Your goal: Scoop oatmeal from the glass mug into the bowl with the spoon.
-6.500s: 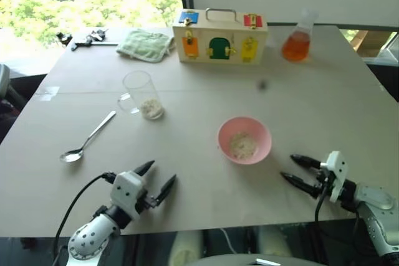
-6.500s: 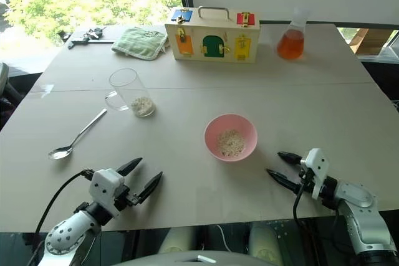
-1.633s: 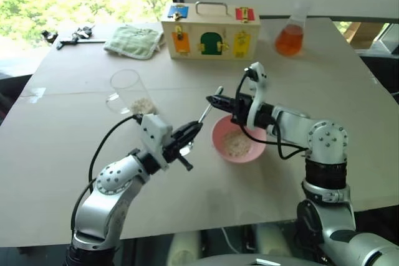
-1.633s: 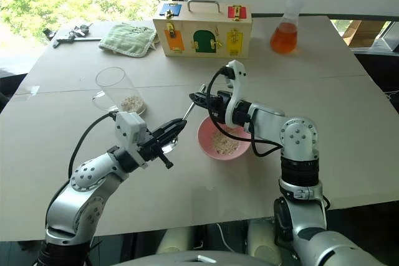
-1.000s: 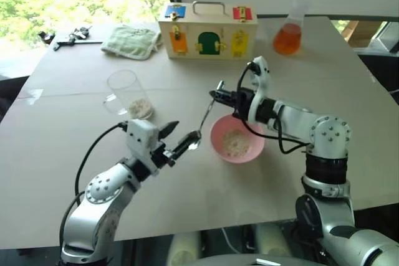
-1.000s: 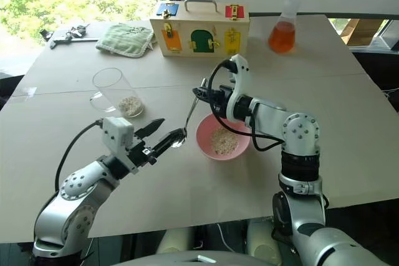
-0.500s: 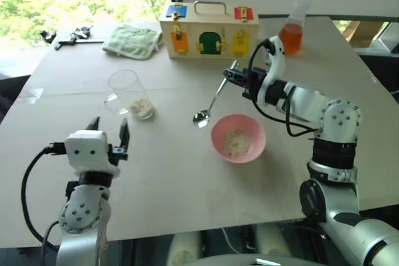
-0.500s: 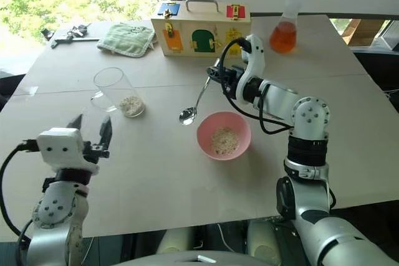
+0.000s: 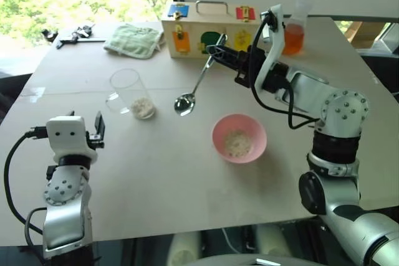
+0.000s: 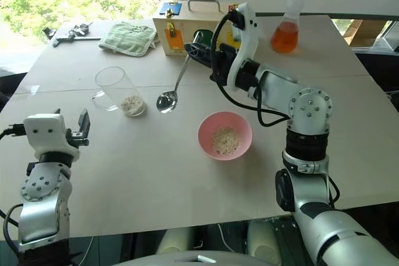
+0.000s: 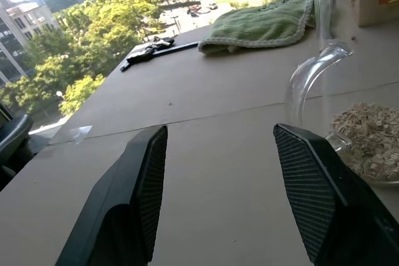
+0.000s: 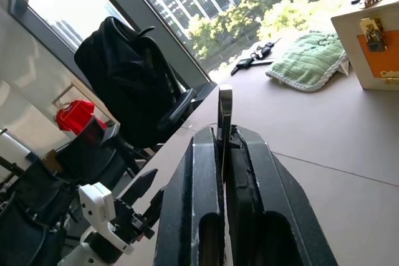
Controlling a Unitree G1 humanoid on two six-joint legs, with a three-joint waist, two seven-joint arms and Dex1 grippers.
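1. One small heap of oatmeal is seen at the bottom of the glass mug, which stands upright on the table; a second heap of the same flakes lies in the bowl.
2. The spoon is held up in the air by its handle end, slanting down, with its oval bowl hanging between mug and bowl, at about 3 o'clock from the mug and near 10 o'clock from the pink bowl. Whether any flakes lie in it cannot be told.
3. The right gripper is pressed together on the spoon's handle tip; in the right wrist view the handle is seen pinched between the two black fingers.
4. The left gripper is held spread and empty, at about 8 o'clock from the mug and apart from it; in the left wrist view its two fingers stand wide apart, with the mug's handle and flakes just beyond.
5. At 12 o'clock from the bowl, a wooden latch box is placed at the far edge, with a flask of orange liquid at its 3 o'clock.
6. At 9 o'clock from the box, a green cloth is laid flat, and some dark small tools lie further on.
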